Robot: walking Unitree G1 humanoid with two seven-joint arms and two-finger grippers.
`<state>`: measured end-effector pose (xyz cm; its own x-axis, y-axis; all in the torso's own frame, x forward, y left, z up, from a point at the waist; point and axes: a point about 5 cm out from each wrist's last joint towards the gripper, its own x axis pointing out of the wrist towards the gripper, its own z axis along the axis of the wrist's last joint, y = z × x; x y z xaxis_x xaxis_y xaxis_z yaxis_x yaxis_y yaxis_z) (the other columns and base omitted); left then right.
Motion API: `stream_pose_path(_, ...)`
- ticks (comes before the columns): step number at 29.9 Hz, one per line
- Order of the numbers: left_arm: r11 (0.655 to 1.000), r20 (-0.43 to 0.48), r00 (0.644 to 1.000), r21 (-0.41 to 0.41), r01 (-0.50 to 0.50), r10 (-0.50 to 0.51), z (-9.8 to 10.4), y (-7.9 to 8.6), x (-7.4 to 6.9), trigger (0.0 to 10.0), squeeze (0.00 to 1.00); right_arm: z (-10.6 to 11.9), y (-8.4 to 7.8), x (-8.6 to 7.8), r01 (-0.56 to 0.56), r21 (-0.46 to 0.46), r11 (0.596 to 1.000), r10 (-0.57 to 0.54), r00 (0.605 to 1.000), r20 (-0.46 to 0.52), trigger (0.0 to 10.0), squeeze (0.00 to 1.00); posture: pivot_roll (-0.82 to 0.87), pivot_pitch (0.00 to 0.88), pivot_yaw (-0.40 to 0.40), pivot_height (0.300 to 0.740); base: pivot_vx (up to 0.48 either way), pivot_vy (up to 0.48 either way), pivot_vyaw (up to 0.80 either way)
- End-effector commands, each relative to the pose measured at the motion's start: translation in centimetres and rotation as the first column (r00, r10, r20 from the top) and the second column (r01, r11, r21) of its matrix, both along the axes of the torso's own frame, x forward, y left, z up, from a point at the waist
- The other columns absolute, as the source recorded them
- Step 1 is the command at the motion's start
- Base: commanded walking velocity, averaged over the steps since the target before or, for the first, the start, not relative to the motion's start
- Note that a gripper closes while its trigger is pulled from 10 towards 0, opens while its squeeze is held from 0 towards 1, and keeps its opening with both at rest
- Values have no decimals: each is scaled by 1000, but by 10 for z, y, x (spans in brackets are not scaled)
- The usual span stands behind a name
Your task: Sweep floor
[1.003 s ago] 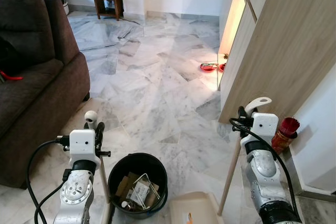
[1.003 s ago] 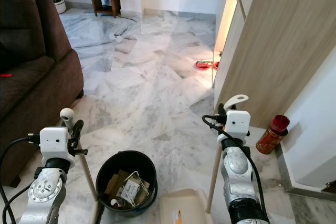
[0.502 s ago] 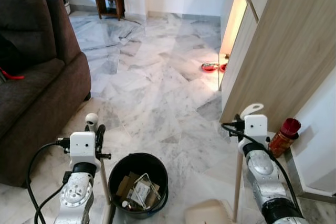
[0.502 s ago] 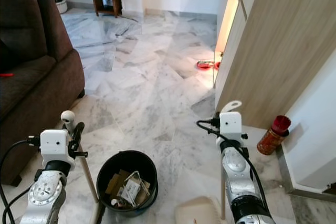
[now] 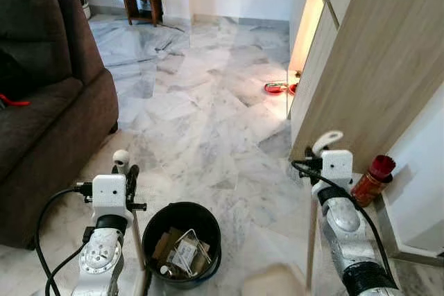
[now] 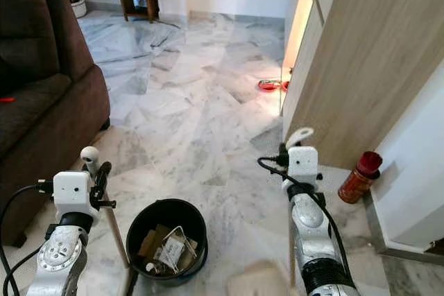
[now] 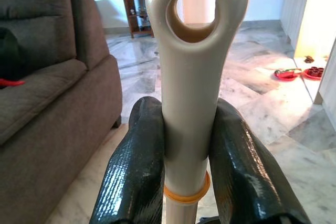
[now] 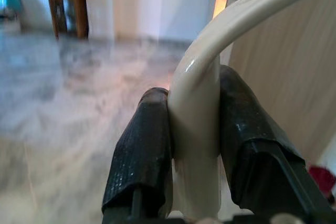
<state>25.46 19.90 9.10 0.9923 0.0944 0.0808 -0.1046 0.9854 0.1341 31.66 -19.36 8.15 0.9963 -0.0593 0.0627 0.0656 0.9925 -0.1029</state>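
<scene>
The left gripper (image 7: 186,145) is clamped on the cream broom handle (image 7: 191,77) just below its hanging eye, both black fingers (image 7: 134,171) pressed flat against the shaft with no gap to either side. The right gripper (image 8: 194,145) is closed the same way on the curved cream dustpan handle (image 8: 197,103), which arches up over the pads.

Take the black bin (image 5: 182,240) as the landmark: it sits on the marble floor (image 5: 208,102) between the two arms, already holding scraps of paper and packaging. The broom shaft drops down just beside the bin on the robot's left; the dustpan pole (image 5: 310,254) stands on its right, and the pale pan (image 5: 274,283) lies blurred at the bottom of the eye view, just beside the bin (too smeared to tell whether it is flat on the floor). Well beyond the bin are the brown sofa (image 5: 48,102) on the left and the wooden cabinet (image 5: 368,67) on the right, with a red-capped bottle (image 5: 371,179) at the cabinet's foot.

To do this step well, I judge the pan lip should settle flush on the marble before the broom draws toward it. Both grips need to stay firm, since a long pole will twist. Short strokes clear of the bin wall would avoid tipping it.
</scene>
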Motion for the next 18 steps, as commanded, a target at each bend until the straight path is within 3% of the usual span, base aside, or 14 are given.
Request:
stream_pose_path(1, 1000, 48, 999, 9, 8, -8, 8, -3, 6, 10000, 0, 20, 2, 6, 15, 55, 998, -21, 994, 111, 10000, 0, 26, 0, -20, 740, 0, 0, 0)
stream_pose_path(18, 1000, 60, 998, -6, 13, -13, 9, -8, 16, 10000, 0, 15, 6, 6, -1, 73, 997, -6, 995, 96, 10000, 0, 25, 0, -25, 740, 0, 0, 0)
